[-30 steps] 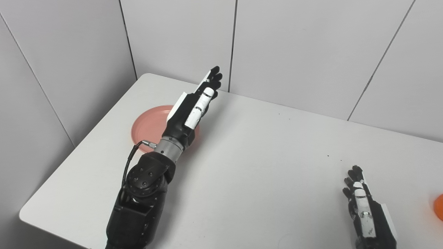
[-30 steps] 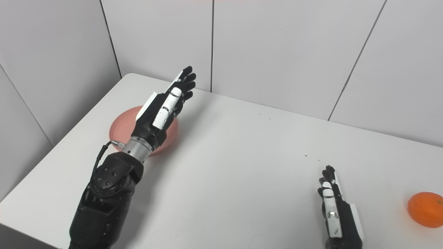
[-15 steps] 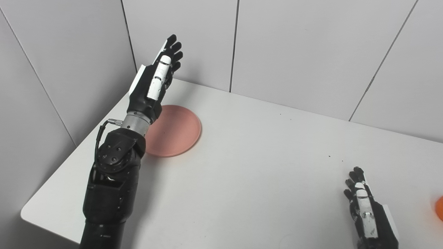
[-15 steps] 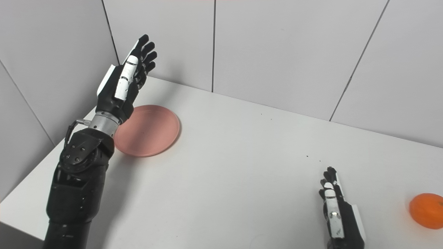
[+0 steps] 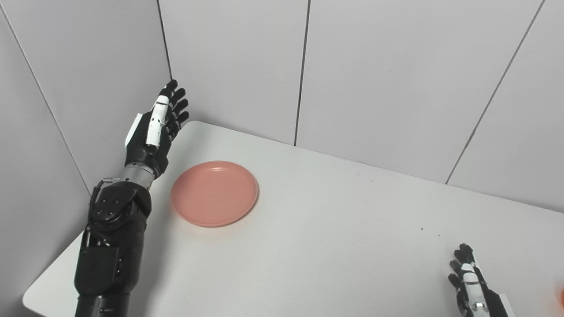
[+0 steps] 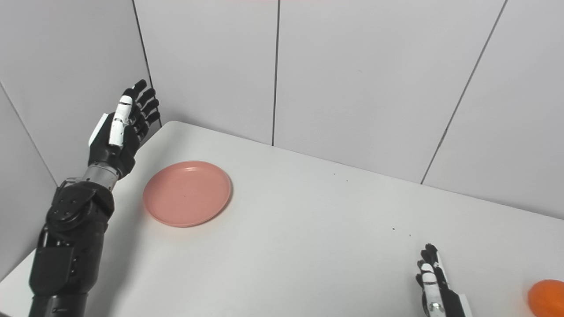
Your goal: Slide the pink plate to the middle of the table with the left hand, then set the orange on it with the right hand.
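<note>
Pink against the white table (image 5: pixel 335 246), the pink plate (image 5: pixel 214 193) lies flat in the left-centre of the left eye view, near the table's far-left corner and well short of the middle. The left hand (image 5: pixel 153 132) stands raised at the upper left of the frame, just left of the plate and clear of it, fingers straight and spread, holding nothing. A second ago this hand reached across above the plate; half a second ago it had swung to the plate's left side, and now it sits lower and further left, out over the table's left edge. The whole picture has also shifted downward, so the camera has moved; the plate itself looks unshifted on the table. The right hand (image 5: pixel 473 288) pokes in at the lower right edge, fingers extended, empty, resting low by the table. Only a sliver of the orange (image 5: pixel 561 297) shows at the right border.

In the right eye view the same layout holds: plate at left-centre, left hand at the upper left beside it with a visible gap, right hand at the bottom right, and the orange clearly seen in the bottom right corner, on the table just right of that hand, untouched.

Judging from this, the left hand is lining up on the plate's outer side to push it rightward; the slide has not begun.
</note>
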### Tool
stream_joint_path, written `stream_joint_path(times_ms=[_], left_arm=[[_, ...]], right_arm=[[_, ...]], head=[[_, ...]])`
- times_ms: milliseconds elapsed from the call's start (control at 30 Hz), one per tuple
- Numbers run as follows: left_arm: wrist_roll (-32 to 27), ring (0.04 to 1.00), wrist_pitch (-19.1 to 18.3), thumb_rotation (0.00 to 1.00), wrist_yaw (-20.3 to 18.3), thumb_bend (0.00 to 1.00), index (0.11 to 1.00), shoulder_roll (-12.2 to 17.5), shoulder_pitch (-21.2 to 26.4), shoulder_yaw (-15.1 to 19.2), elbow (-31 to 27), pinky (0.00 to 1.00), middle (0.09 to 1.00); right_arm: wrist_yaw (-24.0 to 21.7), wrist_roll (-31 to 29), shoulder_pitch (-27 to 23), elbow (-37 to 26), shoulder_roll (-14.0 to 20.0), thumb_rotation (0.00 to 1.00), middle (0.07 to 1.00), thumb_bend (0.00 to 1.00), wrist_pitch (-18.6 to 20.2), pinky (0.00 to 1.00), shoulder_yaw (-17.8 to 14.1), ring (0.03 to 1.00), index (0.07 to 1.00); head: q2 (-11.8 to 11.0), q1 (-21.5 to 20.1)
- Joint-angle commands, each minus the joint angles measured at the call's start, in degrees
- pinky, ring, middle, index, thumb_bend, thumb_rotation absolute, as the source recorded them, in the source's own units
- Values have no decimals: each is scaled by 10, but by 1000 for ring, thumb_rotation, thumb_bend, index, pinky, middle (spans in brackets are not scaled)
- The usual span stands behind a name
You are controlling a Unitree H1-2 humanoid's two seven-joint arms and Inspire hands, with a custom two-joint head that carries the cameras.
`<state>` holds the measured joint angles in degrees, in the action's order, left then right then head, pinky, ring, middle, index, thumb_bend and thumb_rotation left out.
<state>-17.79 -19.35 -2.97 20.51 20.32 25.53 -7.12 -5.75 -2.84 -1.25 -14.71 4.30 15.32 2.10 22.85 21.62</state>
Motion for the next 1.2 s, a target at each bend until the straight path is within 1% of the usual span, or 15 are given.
stream_joint_path(times_ms=[0,300,467,600,767,967,1067,1167], left_arm=[[-11,953,25,1000,-2,360,939,21,19,7,-2,951,956],[-19,933,11,1000,10,332,921,27,11,15,20,940,932],[-22,923,6,1000,12,304,909,29,6,17,39,927,922],[-20,924,15,1000,4,306,916,36,0,13,63,931,920],[-25,922,24,1000,3,290,918,36,-1,15,101,938,918],[-47,925,32,1000,-7,300,919,32,1,22,156,933,920],[-48,923,46,1000,-10,294,917,32,0,22,174,930,919],[-52,923,50,1000,-11,296,919,32,-1,23,184,936,920]], right_arm=[[2,-3,-13,-19,0,1000,1000,0,-4,1000,-4,1000,1000],[-1,-8,-13,-20,0,1000,1000,0,-6,1000,-6,1000,1000],[2,-7,-13,-27,-1,1000,1000,0,4,1000,-5,1000,1000],[3,-1,-11,-30,2,1000,1000,0,8,1000,-3,1000,1000],[2,-4,-11,-38,0,1000,1000,0,16,1000,-3,1000,1000],[0,-4,-11,-31,2,1000,1000,0,6,1000,-3,1000,1000],[1,-2,-11,-34,2,1000,1000,0,8,1000,-2,1000,1000],[0,0,-11,-35,4,1000,1000,0,7,1000,-1,1000,1000]], head=[[1,1],[2,5],[4,5],[4,7],[3,5],[5,6],[6,7],[6,7]])
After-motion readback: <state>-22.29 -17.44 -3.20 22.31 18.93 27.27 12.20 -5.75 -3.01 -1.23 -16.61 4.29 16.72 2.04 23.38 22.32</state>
